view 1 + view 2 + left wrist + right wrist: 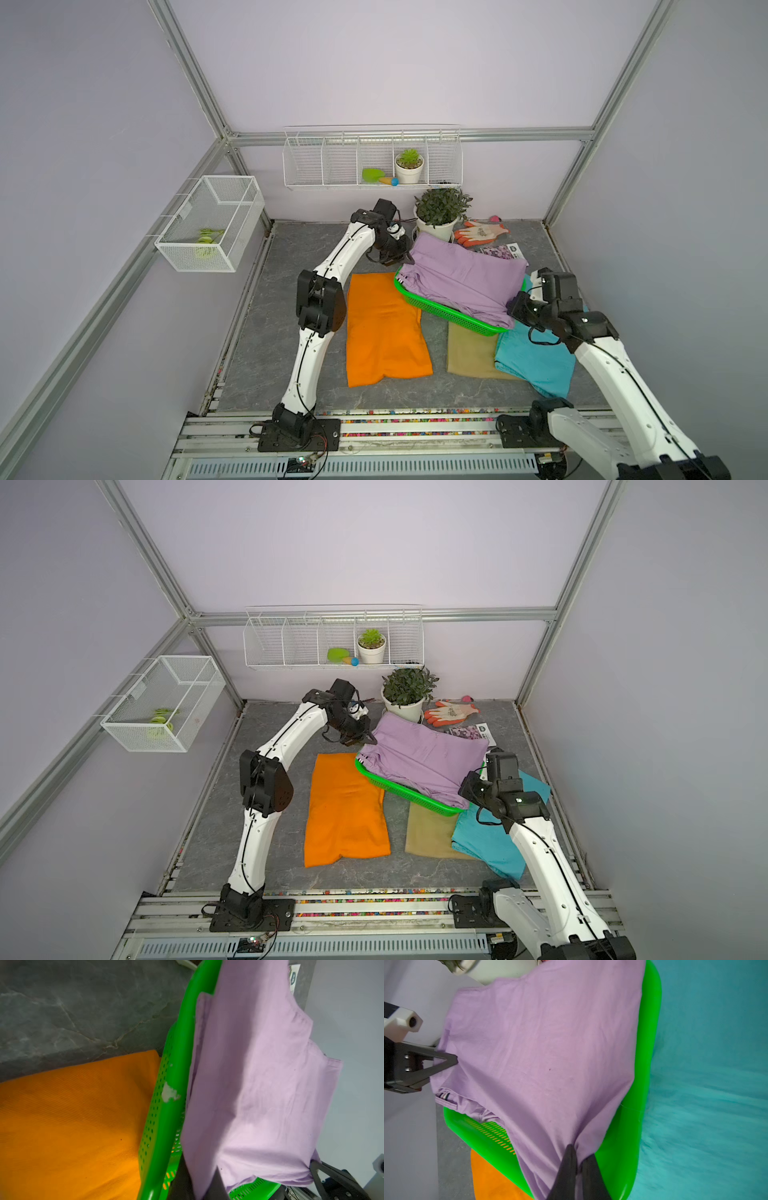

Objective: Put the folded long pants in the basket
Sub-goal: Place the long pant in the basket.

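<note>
Lilac pants [461, 276], judged light, limp and apt to sag, are held stretched over the green basket [442, 311] toward the worktop's far edge, pinched at opposite corners by the left gripper [453, 1060] and right gripper [576, 1147], where the layered edges are best gripped.

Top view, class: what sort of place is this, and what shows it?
Most likely a robot test cell dressed as a home corner: an aluminium frame, the left arm and right arm bolted to a front rail, and props such as a potted plant and lilac pants over a green basket.
</note>
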{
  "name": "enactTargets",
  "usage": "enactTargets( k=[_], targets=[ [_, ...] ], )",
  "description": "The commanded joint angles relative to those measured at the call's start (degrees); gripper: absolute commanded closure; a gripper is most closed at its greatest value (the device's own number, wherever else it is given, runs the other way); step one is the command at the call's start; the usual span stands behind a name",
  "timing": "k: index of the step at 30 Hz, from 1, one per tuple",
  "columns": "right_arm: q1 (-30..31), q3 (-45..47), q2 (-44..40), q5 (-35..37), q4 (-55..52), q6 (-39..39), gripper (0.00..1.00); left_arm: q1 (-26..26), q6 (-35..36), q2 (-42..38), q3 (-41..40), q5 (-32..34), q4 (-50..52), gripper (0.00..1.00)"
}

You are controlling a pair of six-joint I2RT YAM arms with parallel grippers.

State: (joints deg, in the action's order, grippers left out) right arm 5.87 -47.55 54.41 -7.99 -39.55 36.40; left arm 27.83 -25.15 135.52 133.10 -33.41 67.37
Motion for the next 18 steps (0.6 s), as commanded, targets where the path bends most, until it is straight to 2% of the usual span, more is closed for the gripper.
enactTargets(
  k=[1,4,14,18],
  targets=[
    [-0.6,2.8,-1.0,1.2,-3.3,-0.2,1.0,-1.5,2.0,0.3,2.6,1.0,2.7,1.0],
    [-0.7,4.1,-0.7,-0.2,-3.6,0.1,1.0,-1.5,2.0,0.7,3.3,-2.1,4.9,1.0],
    [-0.3,3.1,1.4,-2.0,-5.8,1.4,1.0,-1.6,1.3,3.3,5.2,-1.5,8.6,1.0],
    [1.9,2.7,1.4,0.3,-6.6,1.5,1.0,-1.1,1.4,4.6,5.5,-1.9,8.4,1.0]
  ],
)
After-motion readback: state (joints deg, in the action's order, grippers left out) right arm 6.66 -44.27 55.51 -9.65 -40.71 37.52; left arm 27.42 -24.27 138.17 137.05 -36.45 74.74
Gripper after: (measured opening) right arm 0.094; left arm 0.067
